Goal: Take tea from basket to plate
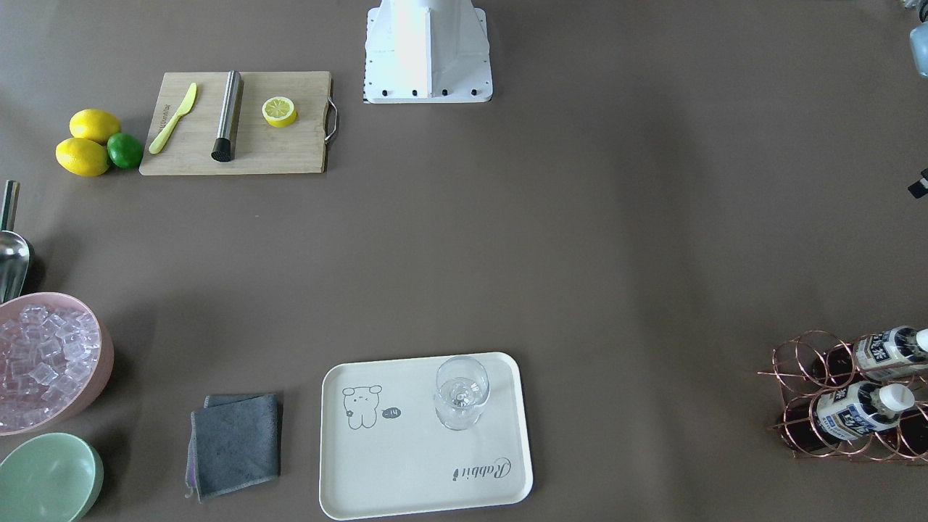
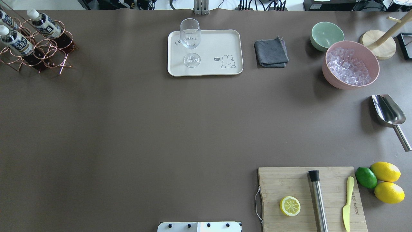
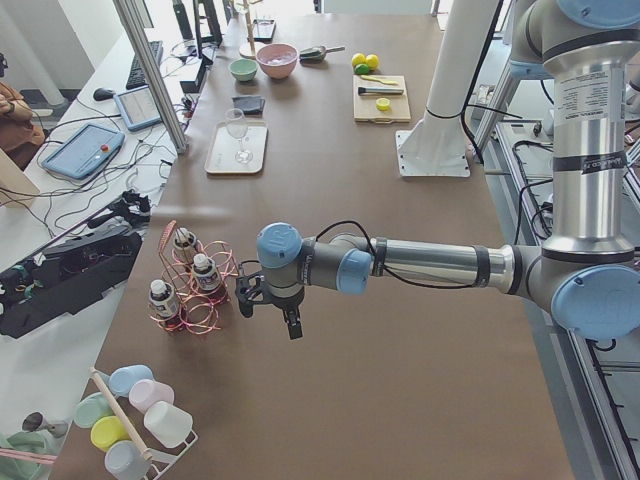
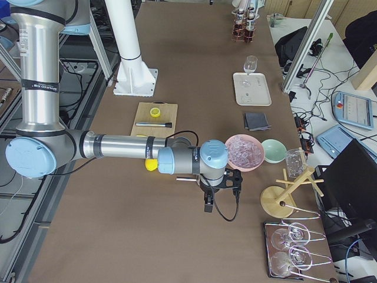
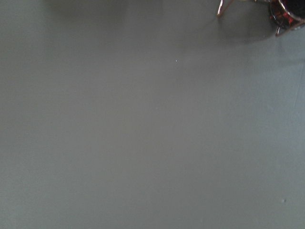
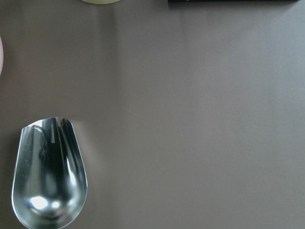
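Note:
Three tea bottles (image 2: 45,27) with white caps lie in the rose-gold wire basket (image 2: 48,54) at the table's far left corner; two of them show in the front view (image 1: 859,409). The cream plate (image 2: 219,42) with the cartoon drawing lies at the far middle and bears an upright wine glass (image 2: 190,42). My left gripper (image 3: 268,312) hangs over the table just beside the basket (image 3: 200,315), apart from it. My right gripper (image 4: 221,197) hangs near the pink bowl. The left gripper is open; I cannot tell whether the right one is open or shut. The left wrist view shows only a corner of the basket (image 5: 224,7).
A grey cloth (image 2: 271,52), a green bowl (image 2: 326,34) and a pink bowl of ice (image 2: 351,64) stand right of the plate. A metal scoop (image 2: 389,112) lies at the right edge. A cutting board (image 2: 309,196) with a lemon half, muddler and knife sits front right, beside lemons and a lime.

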Controlling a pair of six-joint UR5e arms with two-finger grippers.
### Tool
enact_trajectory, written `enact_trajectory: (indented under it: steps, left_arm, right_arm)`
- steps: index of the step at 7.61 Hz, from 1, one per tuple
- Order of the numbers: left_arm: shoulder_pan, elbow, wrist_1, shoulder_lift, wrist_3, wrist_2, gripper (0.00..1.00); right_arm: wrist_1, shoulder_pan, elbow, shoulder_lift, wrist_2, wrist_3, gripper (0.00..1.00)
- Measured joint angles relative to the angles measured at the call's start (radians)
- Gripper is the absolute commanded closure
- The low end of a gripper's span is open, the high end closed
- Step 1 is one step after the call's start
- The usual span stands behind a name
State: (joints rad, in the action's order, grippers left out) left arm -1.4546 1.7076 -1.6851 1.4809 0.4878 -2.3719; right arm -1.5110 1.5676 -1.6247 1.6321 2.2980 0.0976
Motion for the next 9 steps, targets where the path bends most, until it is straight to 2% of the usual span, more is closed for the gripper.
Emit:
enact_trajectory:
  steps: [2, 4, 6, 9]
  left_arm:
    - [0.002, 0.000, 0.006, 0.042, 0.222, -0.001, 0.02]
    - [0.006, -0.007, 0.006, 0.078, 0.573, 0.000, 0.03]
    - [-0.013, -0.007, 0.040, 0.133, 0.747, 0.002, 0.03]
    - [-0.073, -0.008, 0.154, 0.275, 1.019, 0.003, 0.03]
  right_arm:
    - [0.000, 0.000, -0.007, 0.005, 0.001, -0.001, 0.00]
    - [-0.001, 0.001, -0.020, 0.007, 0.001, -0.001, 0.00]
    - [-0.001, 0.001, -0.031, 0.008, 0.010, 0.000, 0.00]
    - [-0.002, 0.002, -0.033, 0.006, 0.037, 0.001, 0.00]
